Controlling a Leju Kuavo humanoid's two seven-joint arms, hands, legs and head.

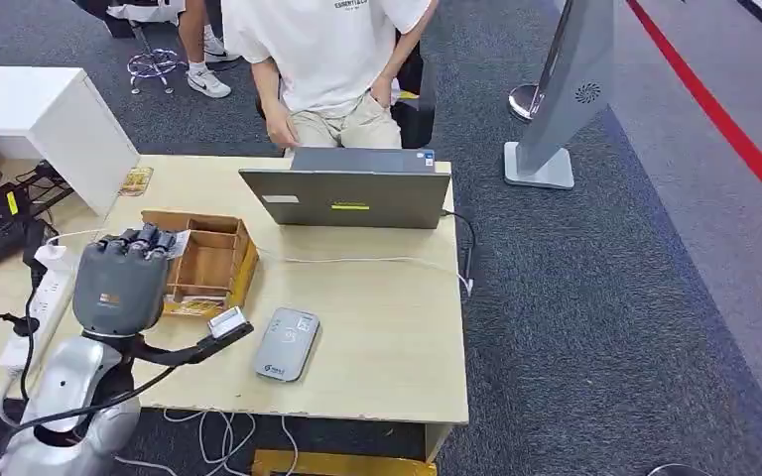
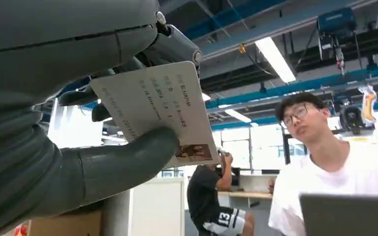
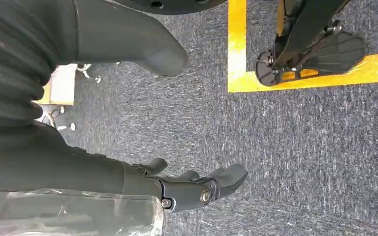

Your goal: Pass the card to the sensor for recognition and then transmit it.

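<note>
My left hand (image 1: pixel 124 278) is raised over the table's left part, in front of the wooden box (image 1: pixel 208 263). In the left wrist view the left hand (image 2: pixel 78 147) holds a white printed card (image 2: pixel 157 105) between the thumb and the fingers, with a small photo at one corner. The grey card sensor (image 1: pixel 287 343) lies flat on the table to the right of that hand, apart from it. My right hand (image 3: pixel 187 189) hangs over grey carpet with its fingers apart and nothing in them.
An open grey laptop (image 1: pixel 352 193) stands at the table's far edge, with a person in a white shirt (image 1: pixel 322 50) seated behind it. A white cable (image 1: pixel 357 261) crosses the table. A power strip (image 1: pixel 45 297) lies at the left. A grey stand (image 1: pixel 561 89) rises at the right.
</note>
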